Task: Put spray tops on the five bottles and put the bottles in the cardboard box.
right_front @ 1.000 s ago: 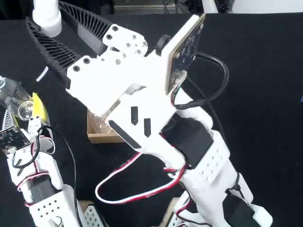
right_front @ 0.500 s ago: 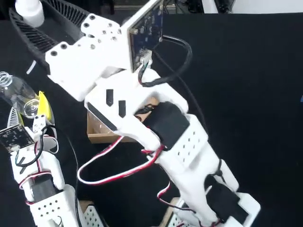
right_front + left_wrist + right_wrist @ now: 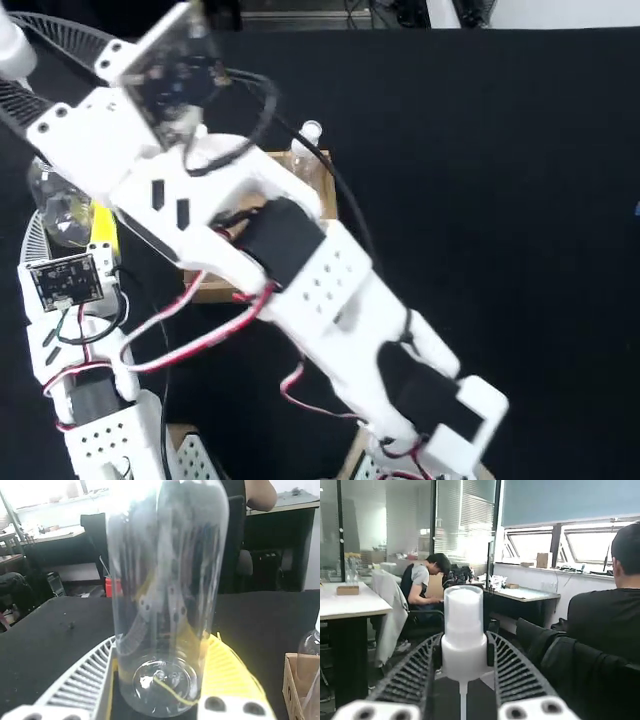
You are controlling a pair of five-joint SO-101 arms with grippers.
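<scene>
My left gripper (image 3: 160, 690) clasps the bottle (image 3: 165, 605) at the table's (image 3: 500, 200) left edge. My right gripper (image 3: 464, 652) clasps the spray top (image 3: 464, 630) beyond it. The box (image 3: 205, 288) lies right of the bottle, under my right arm (image 3: 330, 290); a second bottle (image 3: 308, 140) stands in its far corner.

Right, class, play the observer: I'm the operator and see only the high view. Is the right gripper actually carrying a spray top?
Observer: Yes. In the right wrist view the right gripper is shut on a white spray top, with its thin tube pointing down.
Operator: And how does the left arm hold its bottle?
Observer: The left wrist view shows the left gripper clamped on either side of the clear bottle, with the bottle's base down.
</scene>
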